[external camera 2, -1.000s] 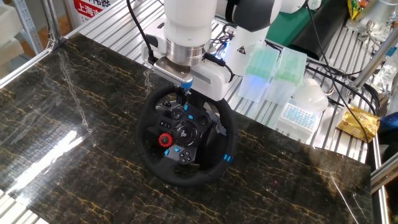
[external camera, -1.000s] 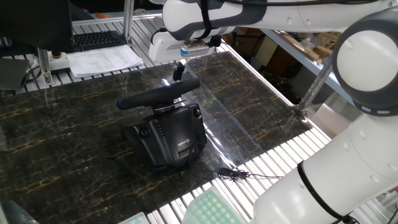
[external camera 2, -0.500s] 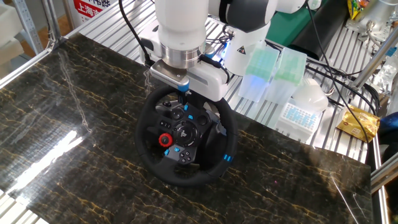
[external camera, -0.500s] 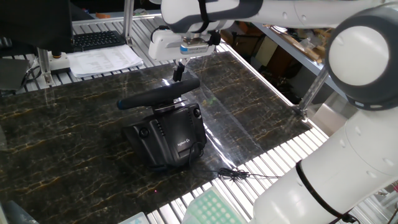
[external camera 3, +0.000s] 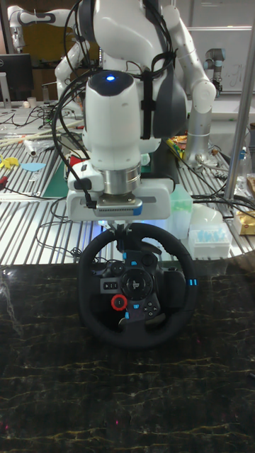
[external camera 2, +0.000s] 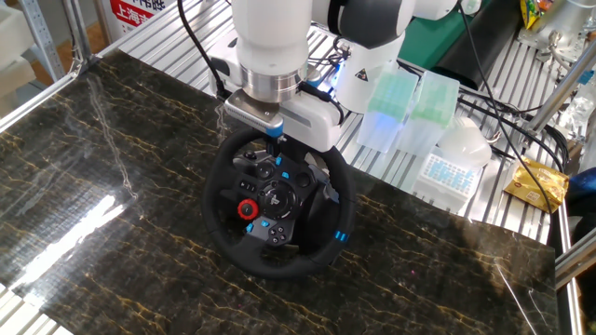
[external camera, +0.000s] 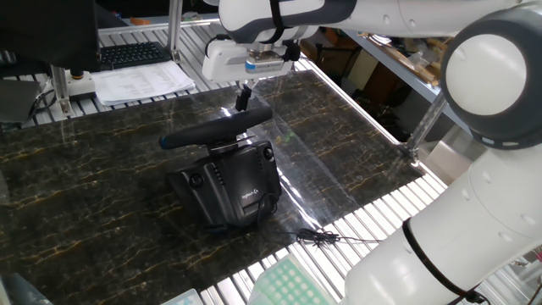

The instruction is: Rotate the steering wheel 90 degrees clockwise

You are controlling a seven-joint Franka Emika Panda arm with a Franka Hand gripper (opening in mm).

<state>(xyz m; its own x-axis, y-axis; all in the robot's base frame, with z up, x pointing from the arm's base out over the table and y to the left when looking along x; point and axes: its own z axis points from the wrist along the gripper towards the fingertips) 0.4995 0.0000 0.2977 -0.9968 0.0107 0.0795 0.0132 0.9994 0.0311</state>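
Observation:
The black steering wheel (external camera 2: 226, 180) stands on its boxy base (external camera: 229, 188) mid-table; its thin rim (external camera: 207, 132) faces away in this view. The hub (external camera 3: 134, 282) carries a red dial at lower left, and a blue mark sits on the rim's right side (external camera 3: 191, 283). My gripper (external camera: 241, 106) hangs straight above the rim's top, also seen from the front (external camera 2: 272, 145) and in the tall view (external camera 3: 122, 233). Its dark fingers look pressed together, tips right at the rim's top edge. Whether they touch the rim is hidden.
A black keyboard (external camera: 131, 55) and papers (external camera: 144, 82) lie at the far edge. Translucent tip boxes (external camera 2: 410, 102) and a yellow packet (external camera 2: 538, 181) sit behind the wheel on the slatted frame. A thin cable (external camera: 320, 237) lies near the marble top's edge.
Between one second and half a second ago the hand shifted slightly up and sideways above the rim. Since then nothing has moved, and the wheel keeps its orientation.

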